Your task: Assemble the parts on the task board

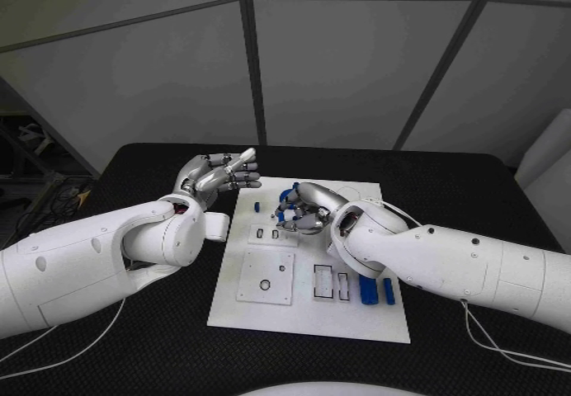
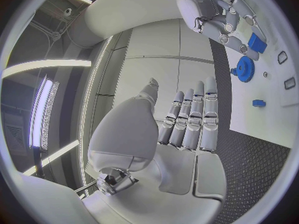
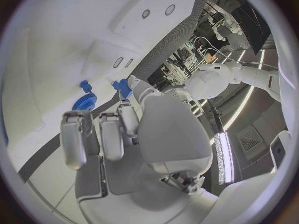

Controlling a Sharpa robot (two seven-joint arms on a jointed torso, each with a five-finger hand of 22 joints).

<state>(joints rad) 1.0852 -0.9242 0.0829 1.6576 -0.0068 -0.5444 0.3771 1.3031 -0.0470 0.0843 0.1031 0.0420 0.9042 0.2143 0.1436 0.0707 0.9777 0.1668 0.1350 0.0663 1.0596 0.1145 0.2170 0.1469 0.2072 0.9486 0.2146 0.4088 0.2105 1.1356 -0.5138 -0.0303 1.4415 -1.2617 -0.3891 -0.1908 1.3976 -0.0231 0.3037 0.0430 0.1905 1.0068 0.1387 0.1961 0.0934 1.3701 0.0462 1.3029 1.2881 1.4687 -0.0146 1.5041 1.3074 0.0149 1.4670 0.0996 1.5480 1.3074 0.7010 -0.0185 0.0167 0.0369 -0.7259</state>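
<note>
We judge: right robot hand grasping blue part over board, near gear; next seat it. Left robot hand released.

The head camera looks steeply down from above the near edge of the black table, taking in the whole white task board with both arms. The left wrist camera sits close behind the left hand, raised left of the board, looking along its fingers across the board's far part. The right wrist camera sits close behind the right hand, low over the board. All three views share the blue gear at the board's far end.
</note>
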